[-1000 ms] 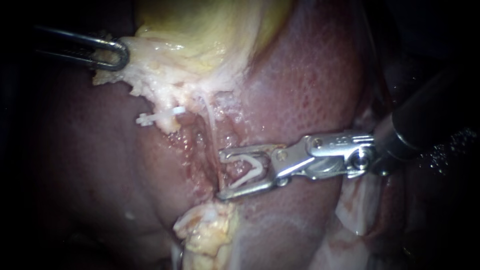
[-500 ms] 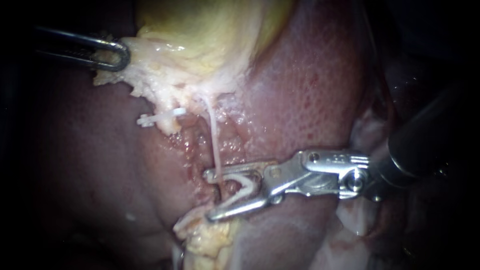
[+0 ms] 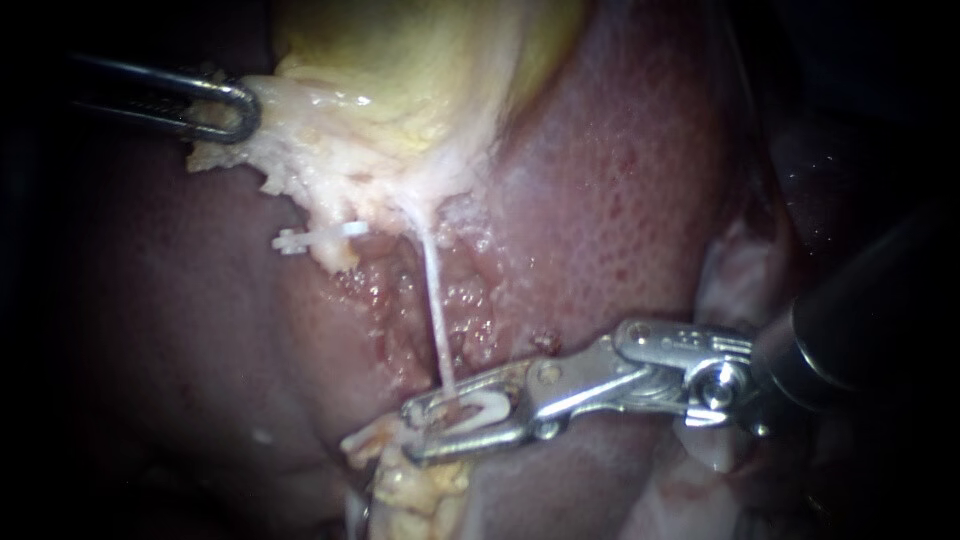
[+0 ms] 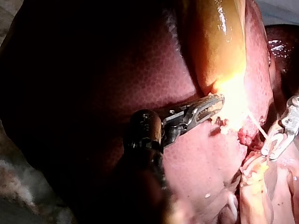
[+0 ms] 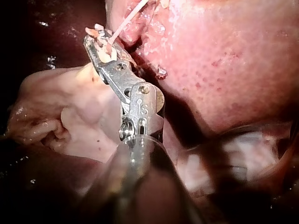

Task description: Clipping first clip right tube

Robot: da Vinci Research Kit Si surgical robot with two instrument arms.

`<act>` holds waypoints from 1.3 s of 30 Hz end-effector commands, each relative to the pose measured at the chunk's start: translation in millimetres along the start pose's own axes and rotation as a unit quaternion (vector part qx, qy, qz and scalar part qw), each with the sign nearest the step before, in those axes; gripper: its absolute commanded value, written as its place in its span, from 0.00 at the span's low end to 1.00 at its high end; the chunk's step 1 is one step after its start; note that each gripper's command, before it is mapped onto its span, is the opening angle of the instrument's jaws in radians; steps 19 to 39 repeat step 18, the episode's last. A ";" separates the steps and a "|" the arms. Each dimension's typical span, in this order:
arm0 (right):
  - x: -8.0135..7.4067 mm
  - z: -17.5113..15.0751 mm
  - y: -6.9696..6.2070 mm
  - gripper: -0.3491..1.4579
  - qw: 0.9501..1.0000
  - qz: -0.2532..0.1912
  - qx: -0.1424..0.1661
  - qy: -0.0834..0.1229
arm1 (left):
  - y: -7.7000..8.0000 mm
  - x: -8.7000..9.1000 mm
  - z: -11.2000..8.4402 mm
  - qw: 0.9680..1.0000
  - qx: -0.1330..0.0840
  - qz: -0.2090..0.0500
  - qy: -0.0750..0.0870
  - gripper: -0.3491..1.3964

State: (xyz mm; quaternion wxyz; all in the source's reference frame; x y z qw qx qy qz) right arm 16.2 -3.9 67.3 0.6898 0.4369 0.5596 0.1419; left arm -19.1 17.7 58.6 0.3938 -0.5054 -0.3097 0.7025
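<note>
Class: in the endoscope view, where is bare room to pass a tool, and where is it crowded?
Free: the liver below the left tool, left of the upper clip; also right of the tube, above the right tool. Crowded: around the tube, where the right tool's jaws hold the lower clip, and at the gallbladder the left tool grips.

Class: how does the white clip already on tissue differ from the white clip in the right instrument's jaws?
The placed clip lies closed and straight; the loaded clip is bent in a narrow loop. The placed clip is free of any instrument; the loaded clip sits between the right instrument's jaws, where the thin tube enters. Both are white.
</note>
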 end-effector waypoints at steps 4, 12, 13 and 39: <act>-0.1 -0.1 0.1 0.00 1.000 -0.002 0.000 0.000 | 0.0 0.0 0.0 1.000 0.000 0.000 0.000 0.00; -0.1 -0.1 0.1 0.00 1.000 -0.002 0.000 0.000 | -0.2 0.0 0.0 1.000 -0.001 0.000 0.000 0.00; -0.1 -0.1 0.1 0.00 1.000 -0.002 0.000 0.000 | -0.2 0.0 0.0 1.000 -0.001 0.000 0.000 0.00; -0.1 -0.1 0.2 0.00 1.000 -0.002 0.000 0.000 | -0.4 0.0 0.0 1.000 -0.001 0.000 0.000 0.00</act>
